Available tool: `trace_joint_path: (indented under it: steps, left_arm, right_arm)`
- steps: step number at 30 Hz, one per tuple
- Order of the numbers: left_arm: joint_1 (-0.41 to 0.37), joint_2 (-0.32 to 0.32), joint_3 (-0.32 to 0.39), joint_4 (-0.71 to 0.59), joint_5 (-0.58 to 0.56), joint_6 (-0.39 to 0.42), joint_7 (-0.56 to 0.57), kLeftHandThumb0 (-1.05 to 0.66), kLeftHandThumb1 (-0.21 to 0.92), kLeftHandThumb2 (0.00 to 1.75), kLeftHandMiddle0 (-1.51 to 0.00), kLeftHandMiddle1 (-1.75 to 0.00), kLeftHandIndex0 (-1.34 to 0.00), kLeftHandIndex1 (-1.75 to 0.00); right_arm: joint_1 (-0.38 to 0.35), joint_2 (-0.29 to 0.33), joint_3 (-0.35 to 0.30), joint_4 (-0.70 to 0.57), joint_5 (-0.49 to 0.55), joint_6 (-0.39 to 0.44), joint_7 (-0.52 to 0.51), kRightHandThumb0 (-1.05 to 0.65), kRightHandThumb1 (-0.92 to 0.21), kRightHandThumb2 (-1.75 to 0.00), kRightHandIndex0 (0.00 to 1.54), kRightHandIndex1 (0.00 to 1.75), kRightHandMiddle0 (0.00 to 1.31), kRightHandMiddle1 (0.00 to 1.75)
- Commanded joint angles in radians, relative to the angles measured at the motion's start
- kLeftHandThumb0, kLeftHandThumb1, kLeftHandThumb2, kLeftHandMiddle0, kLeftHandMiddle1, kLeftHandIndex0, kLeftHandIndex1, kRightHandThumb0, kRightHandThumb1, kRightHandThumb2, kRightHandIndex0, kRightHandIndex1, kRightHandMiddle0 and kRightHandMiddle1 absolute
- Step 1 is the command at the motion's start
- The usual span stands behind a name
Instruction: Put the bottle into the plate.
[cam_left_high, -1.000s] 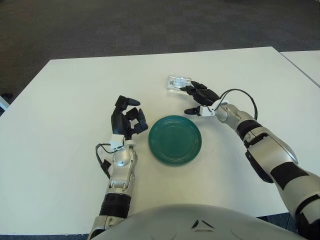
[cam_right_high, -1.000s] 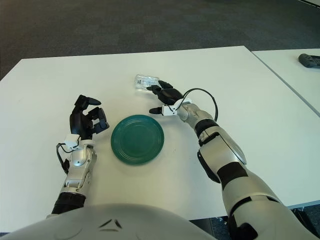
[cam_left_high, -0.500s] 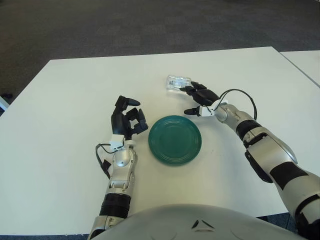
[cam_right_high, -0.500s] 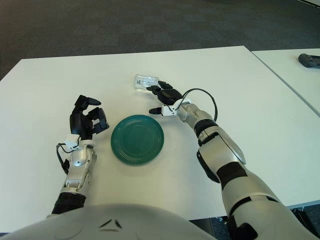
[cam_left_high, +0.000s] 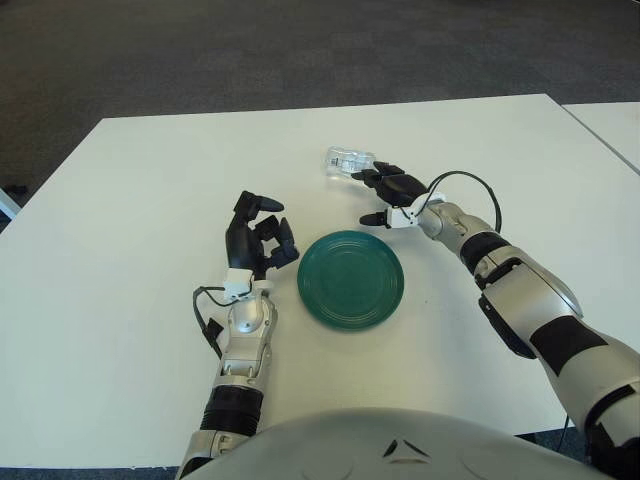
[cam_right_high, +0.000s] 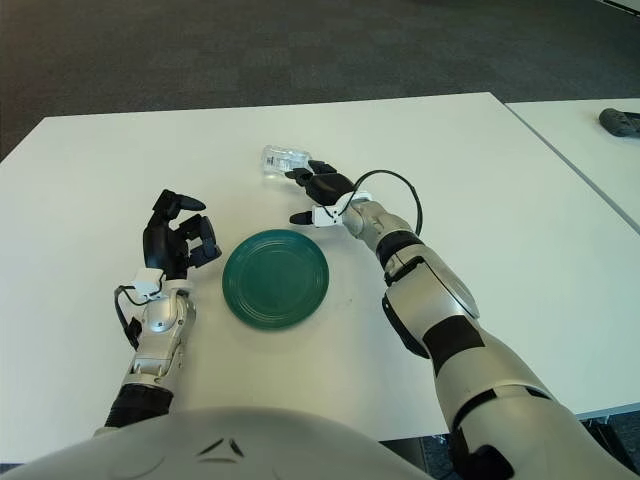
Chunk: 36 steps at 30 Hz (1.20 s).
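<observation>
A small clear plastic bottle (cam_left_high: 344, 162) lies on its side on the white table (cam_left_high: 150, 200), behind the plate. A round green plate (cam_left_high: 351, 279) sits in the middle near me, with nothing on it. My right hand (cam_left_high: 375, 197) reaches in from the right with its fingers spread. Its upper fingertips (cam_left_high: 362, 176) touch the bottle's right end and the thumb points toward the plate's far rim. It does not hold the bottle. My left hand (cam_left_high: 256, 232) points forward just left of the plate, fingers relaxed and empty.
A second white table (cam_left_high: 612, 122) stands to the right across a narrow gap, with a dark object (cam_right_high: 620, 119) on it. Dark carpet lies beyond the table's far edge. A black cable loops over my right wrist (cam_left_high: 470, 185).
My right hand has moved left and a little farther away, up against the bottle. The bottle has shifted slightly left and away. The left hand has stayed put.
</observation>
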Motion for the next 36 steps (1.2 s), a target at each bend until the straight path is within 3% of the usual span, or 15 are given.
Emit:
trace_joint_path:
  steps: [1, 29, 36]
  left_arm:
    - [0.000, -0.062, -0.008, -0.005, 0.006, -0.012, 0.012, -0.49, 0.29, 1.35, -1.32, -1.75, -0.64, -1.75]
    - [-0.017, -0.054, 0.003, 0.022, -0.010, -0.036, 0.008, -0.50, 0.26, 1.38, -1.32, -1.75, -0.66, -1.75]
    - [-0.032, -0.043, 0.012, 0.035, -0.020, -0.037, -0.001, -0.50, 0.27, 1.37, -1.32, -1.75, -0.65, -1.75]
  right_arm:
    - [0.004, -0.005, 0.008, 0.006, -0.013, -0.001, 0.010, -1.05, -0.92, -0.57, 0.07, 0.00, 0.00, 0.34]
    - [0.000, -0.016, 0.038, 0.015, -0.019, 0.012, 0.002, -1.05, -0.92, -0.55, 0.07, 0.00, 0.00, 0.30]
    - [0.009, -0.059, 0.031, 0.007, -0.013, -0.018, -0.002, -1.05, -0.92, -0.56, 0.06, 0.00, 0.00, 0.27]
